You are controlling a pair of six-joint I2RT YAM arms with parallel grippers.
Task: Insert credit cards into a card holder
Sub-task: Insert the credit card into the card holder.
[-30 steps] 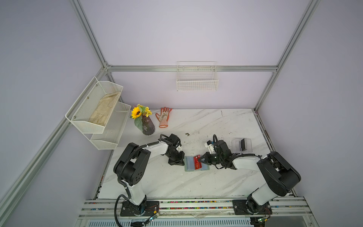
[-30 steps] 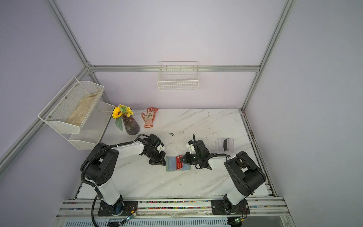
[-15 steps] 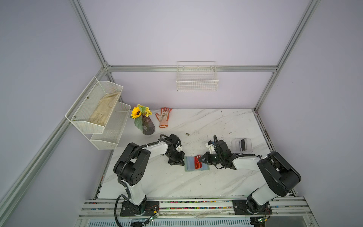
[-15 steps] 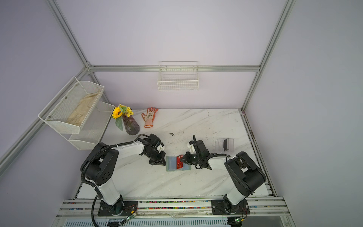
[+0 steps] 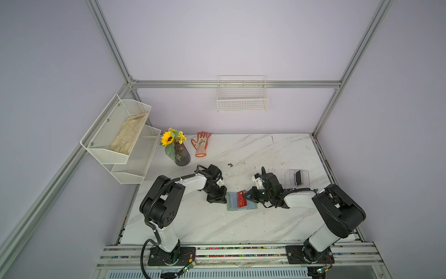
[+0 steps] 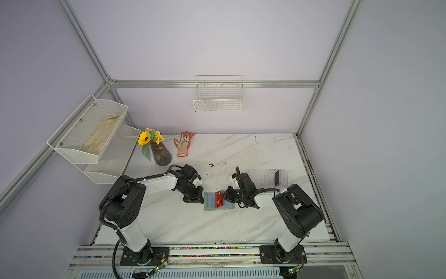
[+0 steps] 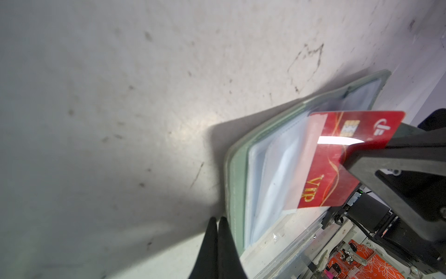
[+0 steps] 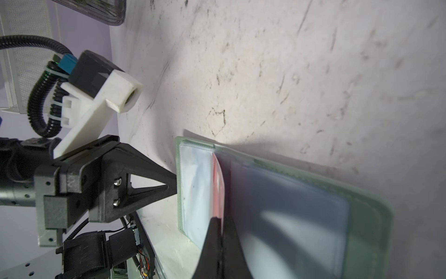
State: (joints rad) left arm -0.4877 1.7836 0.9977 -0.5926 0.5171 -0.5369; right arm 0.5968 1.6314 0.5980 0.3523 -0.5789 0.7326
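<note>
The red credit card (image 7: 337,159), glossy, with gold "VIP" lettering, a gold chip and a white logo, is pinched by its trailing long edge between the closed fingers of the right gripper (image 5: 245,196). Its long axis lies crosswise to those fingers, and the lettering runs along that axis. The leading long edge points straight away from the right gripper, toward the left gripper (image 5: 224,199), and shows hazily under a clear sleeve of the card holder (image 5: 231,205). The gripped edge is tilted up off the sleeves. The card holder, sage green around pale clear sleeves, lies open and flat beneath the right gripper's fingertips, between the two grippers. The left gripper has its jaws closed on nothing, with the tips together at the holder's edge farthest from the right gripper; whether they press on it cannot be told. Behind the right gripper's wrist stands a clear box (image 5: 289,178) containing dark cards (image 5: 298,177). Everything rests on a scuffed white marble table (image 5: 217,224).
</note>
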